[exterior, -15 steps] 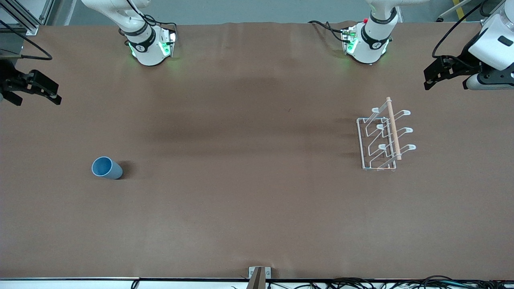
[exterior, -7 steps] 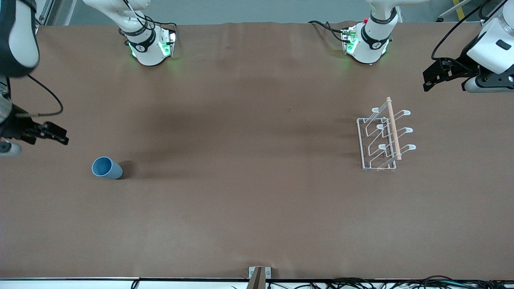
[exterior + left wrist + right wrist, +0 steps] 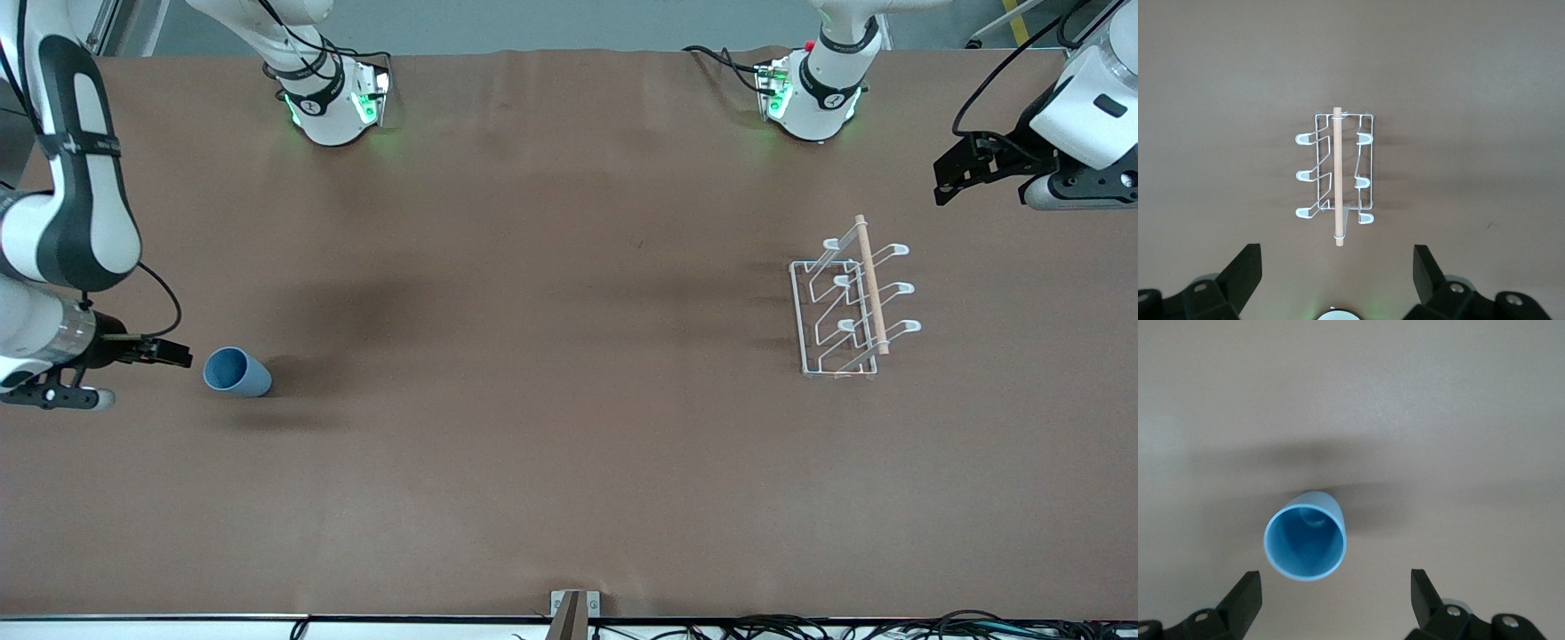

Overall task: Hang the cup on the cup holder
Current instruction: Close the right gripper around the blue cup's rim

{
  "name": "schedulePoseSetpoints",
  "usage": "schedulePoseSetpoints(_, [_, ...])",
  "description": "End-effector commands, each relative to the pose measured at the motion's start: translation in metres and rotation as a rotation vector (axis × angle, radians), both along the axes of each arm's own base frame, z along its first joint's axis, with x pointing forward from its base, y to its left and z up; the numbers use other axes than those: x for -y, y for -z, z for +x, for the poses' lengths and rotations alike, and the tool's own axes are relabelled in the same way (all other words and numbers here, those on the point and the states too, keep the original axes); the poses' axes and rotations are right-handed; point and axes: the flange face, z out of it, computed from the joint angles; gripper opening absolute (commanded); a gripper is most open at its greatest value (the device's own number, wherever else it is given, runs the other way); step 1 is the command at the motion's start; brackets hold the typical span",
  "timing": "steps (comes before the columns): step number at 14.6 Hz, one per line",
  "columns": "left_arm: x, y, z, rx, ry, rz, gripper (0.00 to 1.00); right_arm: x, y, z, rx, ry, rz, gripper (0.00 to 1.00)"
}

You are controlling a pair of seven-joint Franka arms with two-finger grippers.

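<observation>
In the front view, the right pincer [image 3: 173, 356] has been brought down from the upper corner at the right arm's end of the bench to a spot just beside the cup [image 3: 236, 372], its fingers apart and nothing held. The cup stands upright with its mouth facing up, so a grasp is judged to be the step in hand; nothing has been lifted yet. The left pincer [image 3: 956, 173] has shifted only slightly, is held spread and empty above the bench near the cup holder [image 3: 852, 307], and is waiting. The cup holder stands well apart from the cup, toward the left arm's end. The bench [image 3: 551, 444] is covered with a plain brown sheet, faintly creased; cables are seen along its near edge.

In the left wrist view, the cup holder [image 3: 1336, 175] is seen from above, all six prongs bare, with the pincer's fingers [image 3: 1245, 273] wide.

In the right wrist view, the cup [image 3: 1305, 537] is shown mouth-on, between the spread fingers [image 3: 1245, 597] but untouched.
</observation>
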Motion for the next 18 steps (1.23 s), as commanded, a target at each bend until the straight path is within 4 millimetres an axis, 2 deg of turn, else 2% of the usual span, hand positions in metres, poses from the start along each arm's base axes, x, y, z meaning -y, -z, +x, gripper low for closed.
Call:
schedulePoseSetpoints(1, [0.000,-0.003,0.004,-0.005,0.018,-0.015,1.00,-0.005,0.028,-0.016,0.021,-0.015,0.007,0.98])
schedulePoseSetpoints(7, [0.001,0.001,0.006,-0.010,0.019,-0.018,1.00,-0.004,0.088,-0.018,0.042,-0.014,0.006,0.95])
schedulePoseSetpoints(9, [0.002,0.001,0.006,-0.008,0.021,-0.018,1.00,-0.001,0.103,-0.019,0.024,-0.009,0.010,0.89])
schedulePoseSetpoints(10, [0.001,0.003,0.008,-0.011,0.019,-0.018,1.00,-0.002,0.107,-0.020,0.019,-0.009,0.012,0.76])
schedulePoseSetpoints(11, [0.002,0.003,0.008,-0.013,0.021,-0.018,1.00,-0.004,0.110,-0.019,0.014,-0.012,0.013,0.58])
schedulePoseSetpoints(12, [0.002,0.003,0.008,-0.013,0.021,-0.018,1.00,-0.004,0.116,-0.019,0.005,-0.012,0.015,0.35])
schedulePoseSetpoints(13, [0.002,0.003,0.008,-0.013,0.021,-0.018,1.00,-0.003,0.119,-0.020,0.002,-0.002,0.023,0.16])
schedulePoseSetpoints(15, [0.001,0.005,0.008,-0.016,0.021,-0.018,1.00,-0.005,0.130,-0.021,-0.009,0.047,0.071,0.04])
schedulePoseSetpoints(18, [0.001,0.005,0.008,-0.016,0.021,-0.018,1.00,-0.010,0.125,-0.019,-0.003,0.069,0.099,0.02])
